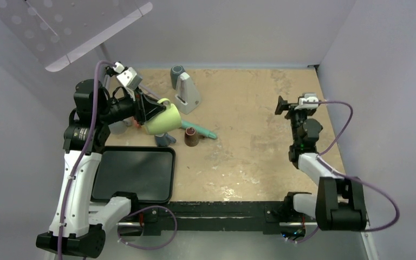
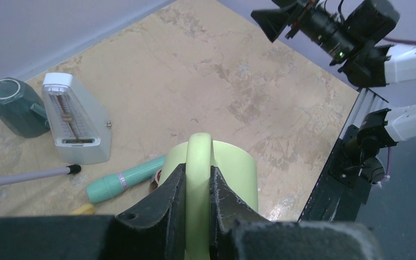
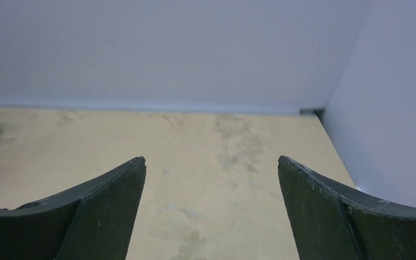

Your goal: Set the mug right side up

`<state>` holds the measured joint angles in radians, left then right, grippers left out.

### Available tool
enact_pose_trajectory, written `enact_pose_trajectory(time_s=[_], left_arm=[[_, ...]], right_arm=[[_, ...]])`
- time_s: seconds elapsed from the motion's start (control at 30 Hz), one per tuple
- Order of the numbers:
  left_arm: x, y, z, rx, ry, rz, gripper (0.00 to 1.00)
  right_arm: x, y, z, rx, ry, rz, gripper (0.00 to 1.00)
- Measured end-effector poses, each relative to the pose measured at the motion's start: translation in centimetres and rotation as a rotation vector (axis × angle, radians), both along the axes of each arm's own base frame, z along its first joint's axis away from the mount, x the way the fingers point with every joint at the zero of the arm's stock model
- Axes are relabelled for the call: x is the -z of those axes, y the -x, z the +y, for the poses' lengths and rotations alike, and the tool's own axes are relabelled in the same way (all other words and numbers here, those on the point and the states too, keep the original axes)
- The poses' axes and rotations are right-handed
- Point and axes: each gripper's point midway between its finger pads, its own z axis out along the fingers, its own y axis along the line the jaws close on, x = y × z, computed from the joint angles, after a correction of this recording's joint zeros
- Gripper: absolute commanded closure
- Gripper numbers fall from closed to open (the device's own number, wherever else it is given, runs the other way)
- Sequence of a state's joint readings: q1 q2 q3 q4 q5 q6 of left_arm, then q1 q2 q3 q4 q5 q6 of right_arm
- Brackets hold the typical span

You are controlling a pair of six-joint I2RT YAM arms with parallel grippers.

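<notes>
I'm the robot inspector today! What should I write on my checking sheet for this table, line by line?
Surface: tan table, scuffed with pale patches.
Job's things: green mug, gripped by its handle and tipped sideways, not upright yet.
Clutter: metronome, dark teal cup, brown cup, teal marker, black tray.
Hands: left hand shut on the mug's handle; right hand open, holding nothing.
Cables: purple cables loop along both arms.
Surroundings: grey walls on three sides; perforated panel at the top left.
</notes>
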<state>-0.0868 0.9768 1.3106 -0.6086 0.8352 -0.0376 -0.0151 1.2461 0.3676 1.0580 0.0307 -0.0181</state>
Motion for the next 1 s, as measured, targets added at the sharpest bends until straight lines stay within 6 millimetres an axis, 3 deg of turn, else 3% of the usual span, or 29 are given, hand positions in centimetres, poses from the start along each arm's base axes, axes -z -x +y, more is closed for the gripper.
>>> enact_pose_trajectory(time_s=[0.13,0.2,0.3,0.43,0.53,0.8,1.0], left_arm=[[-0.1,0.3,-0.3,0.022,-0.003,-0.012,1.0],[-0.2,0.5,-0.4,0.033,-0.003,-0.018,1.0],[-0.3,0.7,-0.5,0.045,-0.004,-0.028,1.0],[-0.9,0.9,-0.9,0.066,0.008,-0.047,1.0],[-1.3,1.0,-1.3,0.082,0.017,-0.061,1.0],[-2.0,0.7,-1.9,0.108,0.028,-0.1,1.0],[-2.2,-0.5,-2.6,0.128,0.031,-0.121,1.0]], right_arm=[[-8.9,-0.1,3.8,-0.213,0.015,-0.115,0.07],[-13.6,0.7,6.9,-0.375,0.01,-0.186,0.07],[-17.4,3.1,13.7,-0.659,0.0,-0.21,0.07],[-18.9,8.1,25.1,-1.099,-0.019,-0.152,0.07],[-18.7,11.6,30.8,-1.372,-0.073,-0.087,0.08],[-16.1,14.8,36.6,-1.678,-0.166,0.102,0.13],[-15.8,16.5,38.2,-1.769,-0.171,0.147,0.17]])
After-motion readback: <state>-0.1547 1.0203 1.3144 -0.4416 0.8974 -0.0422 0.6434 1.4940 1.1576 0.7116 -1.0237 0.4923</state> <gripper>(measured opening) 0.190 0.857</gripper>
